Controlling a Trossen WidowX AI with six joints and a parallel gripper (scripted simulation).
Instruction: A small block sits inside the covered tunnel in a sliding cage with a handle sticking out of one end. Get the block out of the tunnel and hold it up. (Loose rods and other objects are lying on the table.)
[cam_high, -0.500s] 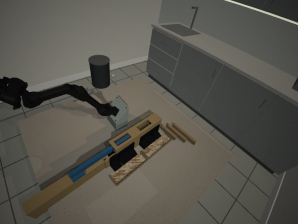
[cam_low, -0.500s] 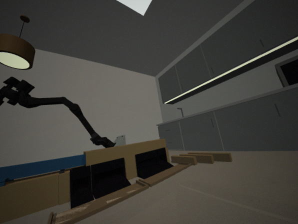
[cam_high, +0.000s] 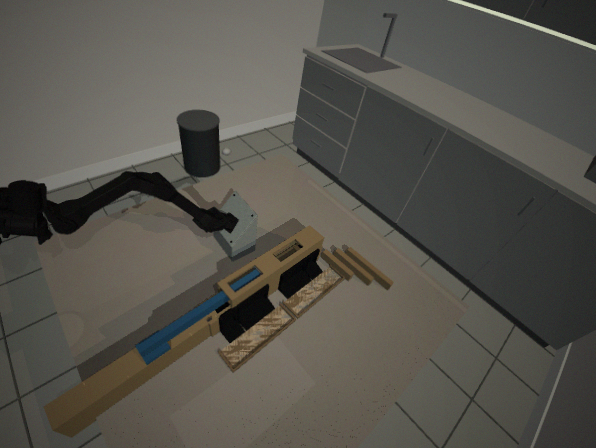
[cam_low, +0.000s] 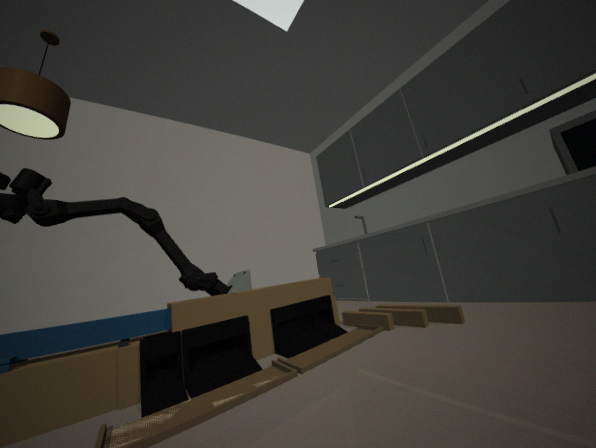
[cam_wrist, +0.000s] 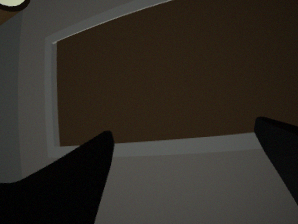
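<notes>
The tool (cam_high: 233, 223) (cam_low: 226, 289) (cam_wrist: 184, 131) stands with its fingers wide apart and nothing between them. It is raised at the far left of the top view, well away from the pale box (cam_high: 241, 218) (cam_low: 242, 281). The block is taken to be inside the tunnel, as the task states; it is not identified in any view. The blue bar (cam_high: 186, 318) (cam_low: 85, 328) runs out of the tunnel's left end and appears to be the cage's handle.

Step in hand, as judged: approach and access. The tool should come down first, then line up with the blue bar at the left, fingers astride its narrow width. A firm grip and a straight pull along the tunnel's length are advised; a skewed pull could bind the cage. The wooden rods (cam_high: 368, 267) (cam_low: 403, 317) at the right should be left undisturbed unless a push proves necessary.

Limits of inspection: the right-hand top opening (cam_high: 288, 250) shows only dim detail. The dark side openings conceal their contents. The wrist view shows a brown wall panel (cam_wrist: 175, 80), not the tunnel. The bar's left end is cut off in the exterior view.
</notes>
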